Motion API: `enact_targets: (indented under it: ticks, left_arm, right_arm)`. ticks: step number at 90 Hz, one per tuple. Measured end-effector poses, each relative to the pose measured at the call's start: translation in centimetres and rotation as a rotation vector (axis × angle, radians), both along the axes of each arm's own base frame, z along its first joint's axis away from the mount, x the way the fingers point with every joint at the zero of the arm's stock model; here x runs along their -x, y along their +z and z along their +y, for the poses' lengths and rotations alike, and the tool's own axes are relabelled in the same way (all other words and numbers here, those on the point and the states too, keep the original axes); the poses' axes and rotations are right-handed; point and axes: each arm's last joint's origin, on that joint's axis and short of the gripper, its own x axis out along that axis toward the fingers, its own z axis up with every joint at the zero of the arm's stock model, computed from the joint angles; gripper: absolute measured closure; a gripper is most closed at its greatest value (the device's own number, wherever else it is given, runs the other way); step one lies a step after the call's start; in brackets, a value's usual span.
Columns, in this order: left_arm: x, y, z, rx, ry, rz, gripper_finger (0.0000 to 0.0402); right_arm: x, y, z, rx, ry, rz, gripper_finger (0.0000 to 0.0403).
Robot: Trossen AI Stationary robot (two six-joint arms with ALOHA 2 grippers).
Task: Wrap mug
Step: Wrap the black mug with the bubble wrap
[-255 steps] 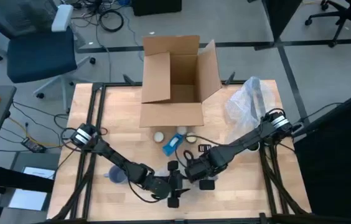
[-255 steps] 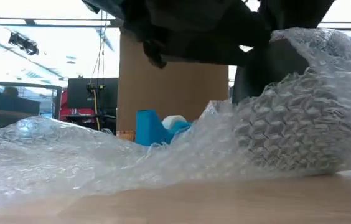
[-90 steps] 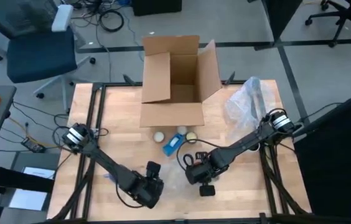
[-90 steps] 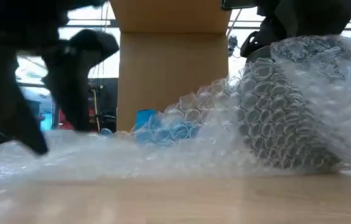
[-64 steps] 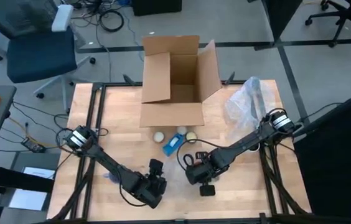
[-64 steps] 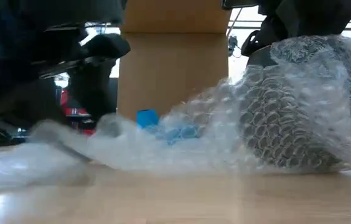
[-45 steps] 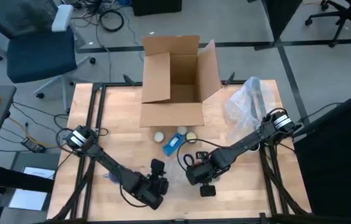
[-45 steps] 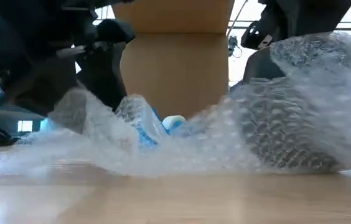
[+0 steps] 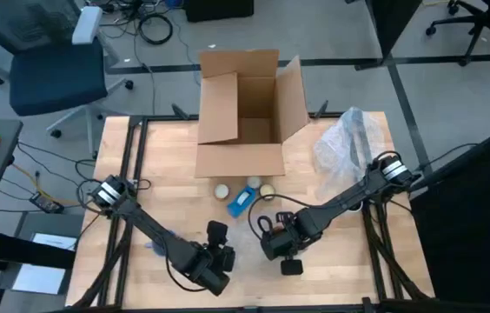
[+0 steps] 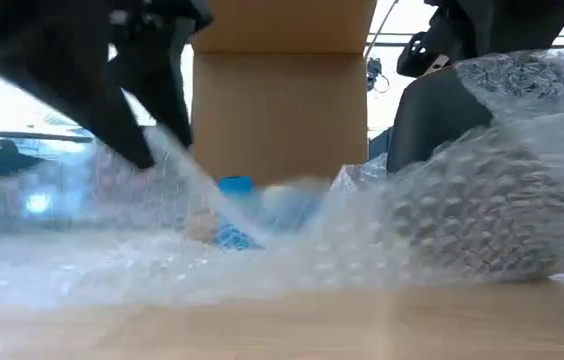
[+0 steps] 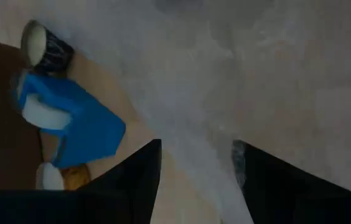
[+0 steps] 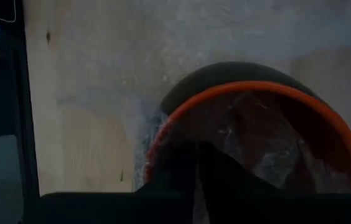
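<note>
The mug (image 12: 225,73) is dark with an orange rim (image 12: 325,115). It sits near the table's front, to the right of the middle, under clear bubble wrap (image 10: 292,240), and in the low view it is a dark bulk (image 10: 462,220) behind the bubbles. My right gripper (image 9: 281,248) is at the mug from above, fingers nearly together. My left gripper (image 9: 219,258) is to the mug's left, open at the wrap's left part, which rises off the table. My left gripper's fingers are apart, with nothing pinched between them. The wrap's left part (image 10: 167,150) stands raised above the table and slopes down toward the mug, the rest lying on the wood. My right gripper is shut at the mug's rim (image 12: 154,149), fingers pointing down. The fingers themselves hide the place of contact. The mug stays on the table under the wrap.
An open cardboard box (image 9: 241,113) stands at the far middle. In front of it lie a blue tape dispenser (image 9: 241,202) and two small round cups (image 9: 221,191). A crumpled clear bag (image 9: 345,143) lies at the far right. Bare wood shows at the left.
The wrap's left part has risen off the table, and my left gripper, now open, has shifted a little toward the mug. The wrap there has gone from lying flat to standing up in a ridge. The mug and my right gripper have stayed put.
</note>
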Motion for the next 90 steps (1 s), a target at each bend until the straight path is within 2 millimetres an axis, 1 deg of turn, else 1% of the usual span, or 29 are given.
enact_targets:
  ticks: [17, 29, 36, 41, 46, 52, 59, 62, 71, 78, 90]
  left_arm:
    - [0.1, -0.9, 0.1, -0.004, -0.023, 0.042, 0.0220]
    - [0.0, -2.2, 0.1, 0.028, -0.021, -0.001, 0.0220]
    - [0.0, -2.4, 0.1, 0.041, -0.024, 0.002, 0.0227]
    - [-0.1, -2.4, 0.1, 0.070, -0.010, 0.007, 0.0241]
    - [-0.1, -2.4, 0.2, 0.101, 0.022, 0.010, 0.0265]
    - [-0.1, -2.2, 0.5, 0.122, 0.046, 0.041, 0.0306]
    - [-0.1, -1.8, 0.6, 0.127, 0.071, 0.053, 0.0367]
    - [-0.1, -1.7, 0.7, 0.126, 0.084, 0.055, 0.0384]
    - [-0.1, -1.1, 0.9, 0.127, 0.144, 0.052, 0.0395]
    - [-0.5, -0.4, 0.9, 0.156, 0.194, 0.024, 0.0400]
    - [-0.9, 1.2, 0.7, 0.213, 0.269, -0.013, 0.0401]
  right_arm:
    - [0.0, 0.0, 0.1, 0.014, -0.004, -0.009, 0.0403]
    - [0.1, 0.0, 0.1, 0.023, -0.005, -0.015, 0.0403]
    - [0.1, 0.2, 0.1, 0.025, -0.005, -0.019, 0.0403]
    - [0.2, 0.4, 0.1, 0.022, -0.004, -0.024, 0.0403]
    - [0.2, 0.7, 0.1, 0.021, -0.003, -0.030, 0.0403]
    - [0.1, 1.2, 0.1, 0.019, -0.002, -0.042, 0.0403]
    - [0.1, 2.0, 0.2, 0.023, 0.007, -0.075, 0.0403]
    - [0.1, 2.4, 0.2, 0.029, 0.008, -0.086, 0.0403]
    - [0.2, 3.5, 0.3, 0.079, 0.002, -0.123, 0.0403]
    - [0.6, 4.4, 0.5, 0.121, -0.008, -0.157, 0.0403]
    - [2.1, 5.4, 1.3, 0.166, -0.050, -0.179, 0.0403]
